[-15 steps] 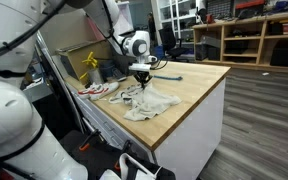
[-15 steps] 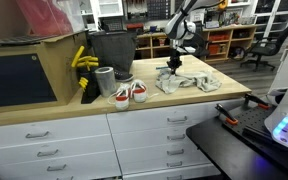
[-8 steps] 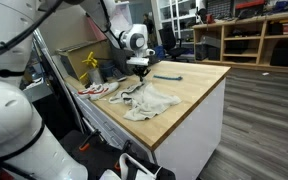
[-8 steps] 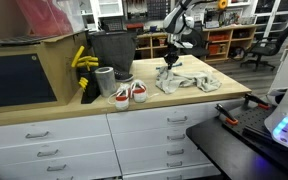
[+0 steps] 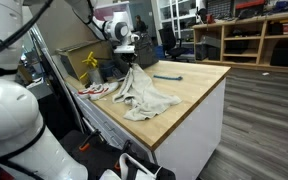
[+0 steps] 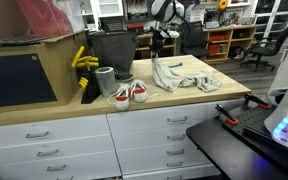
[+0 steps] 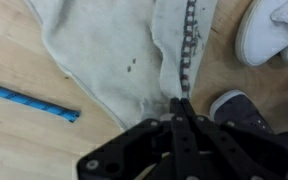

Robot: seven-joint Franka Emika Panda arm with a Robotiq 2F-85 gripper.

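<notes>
My gripper [image 7: 180, 104] is shut on the zipper edge of a beige garment [image 7: 114, 50], and the zipper [image 7: 189, 45] runs away from the fingertips. In both exterior views the gripper [image 5: 130, 62] [image 6: 156, 55] hangs above the wooden counter [image 5: 199, 85] with one end of the garment [image 5: 144, 92] [image 6: 179, 78] pulled up into a peak. The rest of the cloth still lies on the counter. The pinched spot itself is hidden by the black fingers.
A pair of white shoes [image 6: 129, 93] [image 7: 274, 28] sits beside the garment, next to a grey cup [image 6: 105, 80]. A black bin [image 6: 109, 50] and yellow tool handles [image 6: 81, 62] stand behind. A blue strip [image 5: 167, 77] [image 7: 29, 102] lies on the counter.
The gripper has risen from the counter and shifted toward the black bin, drawing the garment's edge up with it. The jaws closed fully on the cloth.
</notes>
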